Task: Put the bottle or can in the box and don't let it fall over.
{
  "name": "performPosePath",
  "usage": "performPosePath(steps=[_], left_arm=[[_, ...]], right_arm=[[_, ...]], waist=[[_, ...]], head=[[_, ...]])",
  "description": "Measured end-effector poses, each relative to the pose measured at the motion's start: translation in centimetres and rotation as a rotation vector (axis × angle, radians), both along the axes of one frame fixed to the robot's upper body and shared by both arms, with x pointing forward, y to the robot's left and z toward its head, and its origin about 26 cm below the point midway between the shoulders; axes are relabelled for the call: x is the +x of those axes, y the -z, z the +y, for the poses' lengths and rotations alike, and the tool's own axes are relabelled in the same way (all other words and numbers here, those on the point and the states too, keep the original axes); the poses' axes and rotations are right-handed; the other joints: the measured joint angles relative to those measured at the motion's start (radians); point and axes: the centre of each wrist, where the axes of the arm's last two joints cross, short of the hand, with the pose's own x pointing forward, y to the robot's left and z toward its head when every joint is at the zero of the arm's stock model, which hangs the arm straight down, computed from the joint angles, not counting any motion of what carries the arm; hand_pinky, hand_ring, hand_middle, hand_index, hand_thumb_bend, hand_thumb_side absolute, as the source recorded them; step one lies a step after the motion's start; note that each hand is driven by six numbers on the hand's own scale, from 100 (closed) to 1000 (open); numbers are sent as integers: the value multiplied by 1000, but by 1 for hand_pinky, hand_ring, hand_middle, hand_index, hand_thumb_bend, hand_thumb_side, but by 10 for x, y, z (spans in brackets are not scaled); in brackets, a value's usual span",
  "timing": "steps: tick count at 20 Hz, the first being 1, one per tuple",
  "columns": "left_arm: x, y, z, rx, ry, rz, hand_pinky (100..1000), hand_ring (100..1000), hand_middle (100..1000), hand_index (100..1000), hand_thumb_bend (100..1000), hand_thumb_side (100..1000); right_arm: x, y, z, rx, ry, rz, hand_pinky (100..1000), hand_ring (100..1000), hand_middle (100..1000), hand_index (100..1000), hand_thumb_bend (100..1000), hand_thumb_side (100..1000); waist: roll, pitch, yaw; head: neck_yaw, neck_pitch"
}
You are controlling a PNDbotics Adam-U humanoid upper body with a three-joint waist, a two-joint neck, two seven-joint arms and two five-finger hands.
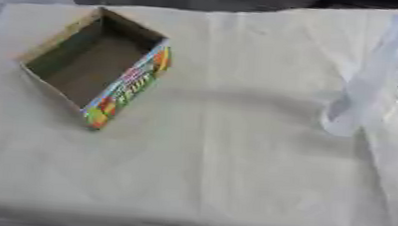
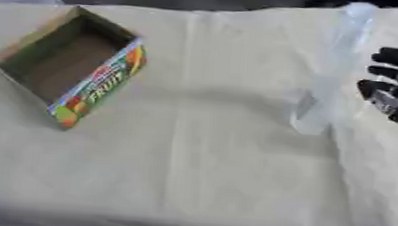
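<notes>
1. Cream cloth [image 1: 233, 177] covers the whole table, wrinkled, draped over the near edge; dark background beyond.
2. Far left: open cardboard box [image 1: 92, 65], mouth up, sitting askew. Inside bare brown, nothing in it. Likely set there as the drop target.
3. Box's near side is printed in red, green and yellow; the word "FRUIT" reads along it. Other print too blurred.
4. Centre-right: tall clear plastic bottle [image 2: 333, 69], standing, base on the cloth, well apart from the box. No label legible.
5. Right edge: right hand [image 2: 396, 96], black, fingers spread and slack, just beside the bottle, not gripping it. Judged poised for a grasp.
6. Left hand not seen.
</notes>
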Motion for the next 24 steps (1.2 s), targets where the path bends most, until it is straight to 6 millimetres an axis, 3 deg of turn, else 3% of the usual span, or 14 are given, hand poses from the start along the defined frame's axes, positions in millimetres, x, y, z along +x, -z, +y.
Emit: performPosePath(steps=[12, 24], left_arm=[[-1, -2, 0, 2, -10, -8, 818, 807, 749, 862, 770, 601], [-1, -3, 0, 3, -5, -8, 818, 806, 746, 859, 761, 604]], right_arm=[[-14, -2, -9, -11, 51, -22, 844, 888, 858, 874, 387, 100], [-2, 1, 14, -65, -114, 24, 864, 898, 865, 876, 371, 112]], waist=[[-2, 0, -10], [0, -1, -1]], head=[[14, 1], [4, 2]])
